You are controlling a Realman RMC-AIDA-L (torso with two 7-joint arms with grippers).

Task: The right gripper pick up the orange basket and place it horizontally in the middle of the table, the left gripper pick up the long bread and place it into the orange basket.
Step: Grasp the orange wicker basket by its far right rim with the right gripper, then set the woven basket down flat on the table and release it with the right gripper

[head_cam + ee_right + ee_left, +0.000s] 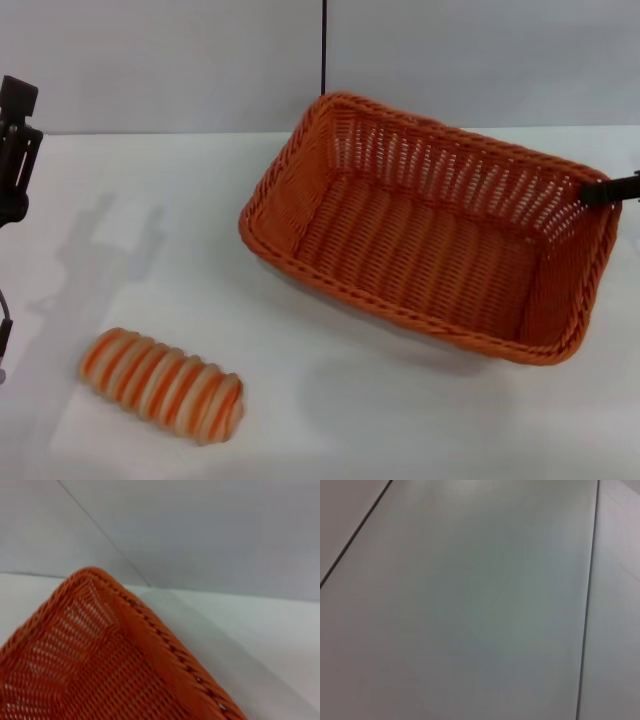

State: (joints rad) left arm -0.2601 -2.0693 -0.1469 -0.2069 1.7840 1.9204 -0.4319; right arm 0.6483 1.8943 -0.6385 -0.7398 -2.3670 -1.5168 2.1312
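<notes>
1. Head view: the orange basket (pixel 432 225) sits skewed on the white table (pixel 330 410), right of centre, its long axis running from upper left to lower right. Its far left corner reaches the table's back edge; its right end nears the frame's right border.
2. The right gripper (pixel 606 190) comes in from the right edge, and its thin black tips meet the basket's braided rim at the right short end. They appear to pinch that rim, one tip on each side.
3. The long bread (pixel 163 384) lies on the table at the lower left, well apart from the basket, tilted with its left end farther from the robot. Bare tabletop stretches between the two and along the front of the basket.
4. The left gripper (pixel 16 150) hangs at the left edge, above the table and apart from the bread. Its fingers are spread.
5. The basket is woven wicker with slatted, see-through sides and a tight ribbed floor. The bread is oblong and ridged, with orange and cream crosswise stripes.
6. Left wrist view: only smooth pale grey panels (pixel 480 600) split by thin dark seams.
7. Right wrist view: a rounded basket corner (pixel 95 645) fills the lower left, its braided rim running diagonally, with white tabletop (pixel 270 645) and a grey wall (pixel 200 530) beyond.
</notes>
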